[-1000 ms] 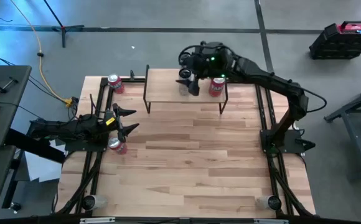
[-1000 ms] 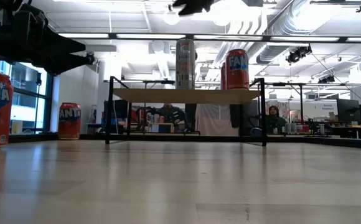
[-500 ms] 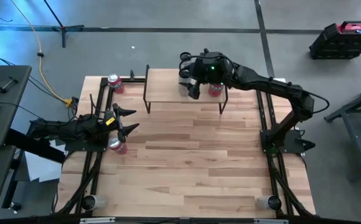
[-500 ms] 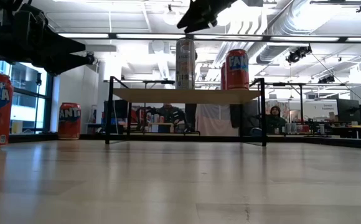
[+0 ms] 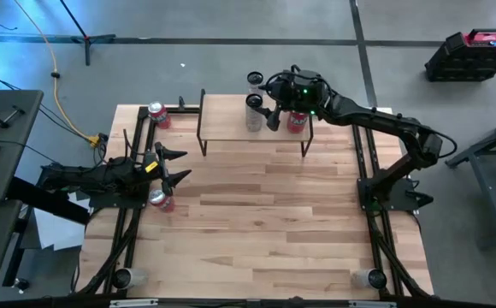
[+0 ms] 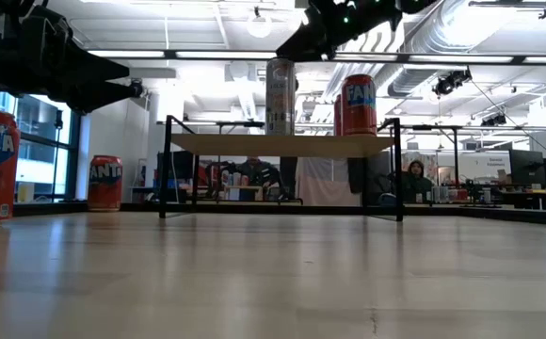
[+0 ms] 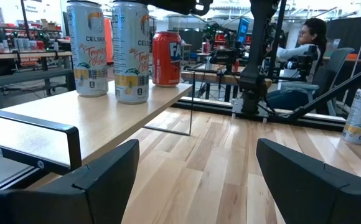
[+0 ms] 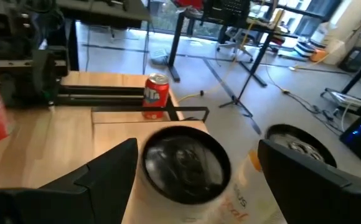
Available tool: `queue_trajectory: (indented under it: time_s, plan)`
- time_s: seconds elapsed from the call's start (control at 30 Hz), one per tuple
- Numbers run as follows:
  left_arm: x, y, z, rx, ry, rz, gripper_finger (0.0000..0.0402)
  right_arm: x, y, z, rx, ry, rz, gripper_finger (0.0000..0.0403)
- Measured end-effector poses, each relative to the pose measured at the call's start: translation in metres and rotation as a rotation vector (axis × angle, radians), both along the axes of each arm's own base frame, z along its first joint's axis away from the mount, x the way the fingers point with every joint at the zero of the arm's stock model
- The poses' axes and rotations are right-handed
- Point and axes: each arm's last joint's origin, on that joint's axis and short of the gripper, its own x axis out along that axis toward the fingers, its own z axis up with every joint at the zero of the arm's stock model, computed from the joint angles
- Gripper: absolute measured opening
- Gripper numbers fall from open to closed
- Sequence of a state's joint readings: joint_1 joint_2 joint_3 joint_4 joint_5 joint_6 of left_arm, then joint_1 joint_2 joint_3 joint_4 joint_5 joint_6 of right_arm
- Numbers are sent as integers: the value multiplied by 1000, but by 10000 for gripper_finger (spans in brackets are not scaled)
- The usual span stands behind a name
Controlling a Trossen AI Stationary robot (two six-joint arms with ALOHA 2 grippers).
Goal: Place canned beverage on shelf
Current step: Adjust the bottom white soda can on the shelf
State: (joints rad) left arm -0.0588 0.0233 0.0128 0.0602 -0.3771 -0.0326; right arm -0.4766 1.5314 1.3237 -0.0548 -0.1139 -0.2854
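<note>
On the shelf (image 5: 231, 128) stand four cans (image 5: 254, 114); four more sit on the table (image 5: 265, 222).

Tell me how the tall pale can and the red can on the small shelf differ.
The tall pale slim can rises higher than the shorter red Fanta can. The pale one is whitish with orange print; the red one is red with a blue and white logo. Both stand upright on the light wood shelf.
</note>
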Motion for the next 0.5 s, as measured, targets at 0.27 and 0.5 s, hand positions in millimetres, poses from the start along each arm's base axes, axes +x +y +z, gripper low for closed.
queue_trajectory:
  time_s: [0.27, 0.5]
  plan:
    - [0, 0, 0, 0, 0, 0, 314, 4, -6, -9, 67, -4, 40, 316]
    - [0, 0, 0, 0, 0, 0, 314, 11, -9, -21, 86, 20, 35, 316]
